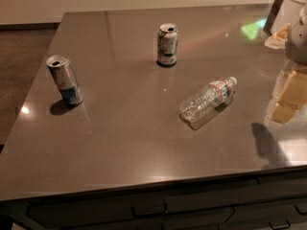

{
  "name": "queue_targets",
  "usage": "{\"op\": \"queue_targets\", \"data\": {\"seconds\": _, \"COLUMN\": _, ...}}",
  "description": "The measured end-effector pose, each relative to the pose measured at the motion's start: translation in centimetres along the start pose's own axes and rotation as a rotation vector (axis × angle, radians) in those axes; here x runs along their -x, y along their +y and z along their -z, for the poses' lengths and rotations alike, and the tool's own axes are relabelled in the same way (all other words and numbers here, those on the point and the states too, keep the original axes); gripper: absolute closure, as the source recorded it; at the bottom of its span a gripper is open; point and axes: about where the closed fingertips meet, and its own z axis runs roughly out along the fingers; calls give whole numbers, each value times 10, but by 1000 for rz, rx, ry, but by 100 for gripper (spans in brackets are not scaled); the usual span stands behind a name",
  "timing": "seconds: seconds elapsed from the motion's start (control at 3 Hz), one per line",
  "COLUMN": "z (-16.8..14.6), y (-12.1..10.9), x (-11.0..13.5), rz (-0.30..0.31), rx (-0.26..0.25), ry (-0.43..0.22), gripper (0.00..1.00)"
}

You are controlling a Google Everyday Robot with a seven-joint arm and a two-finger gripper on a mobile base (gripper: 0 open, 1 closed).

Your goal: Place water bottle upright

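Note:
The water bottle (207, 98) is a small clear ribbed bottle with a white cap and a red-and-white label band. It lies on its side right of the middle of the dark grey countertop (124, 138), cap pointing to the back right. My gripper (289, 98) shows as pale yellowish parts at the right edge of the view, below a white arm part (298, 37). It is to the right of the bottle, apart from it, and holds nothing that I can see. It casts a dark shadow (265, 143) on the counter.
A green-white soda can (167, 44) stands upright at the back centre. A silver-blue slim can (65, 79) stands at the left. The counter's front edge has drawers (153, 207) below it. Dark floor (19, 71) lies to the left.

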Motion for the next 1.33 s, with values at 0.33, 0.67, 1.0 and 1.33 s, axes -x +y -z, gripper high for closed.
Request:
{"op": "queue_targets", "data": {"seconds": 0.33, "z": 0, "y": 0, "x": 0, "rz": 0, "rx": 0, "ry": 0, "gripper": 0}}
{"op": "queue_targets", "data": {"seconds": 0.67, "z": -9, "y": -12, "x": 5, "rz": -72, "rx": 28, "ry": -1, "gripper": 0}}
{"op": "queue_targets", "data": {"seconds": 1.0, "z": -30, "y": -37, "x": 21, "rz": -209, "rx": 54, "ry": 20, "gripper": 0}}
{"op": "queue_targets", "data": {"seconds": 1.33, "z": -45, "y": -56, "x": 31, "rz": -360, "rx": 56, "ry": 54, "gripper": 0}}
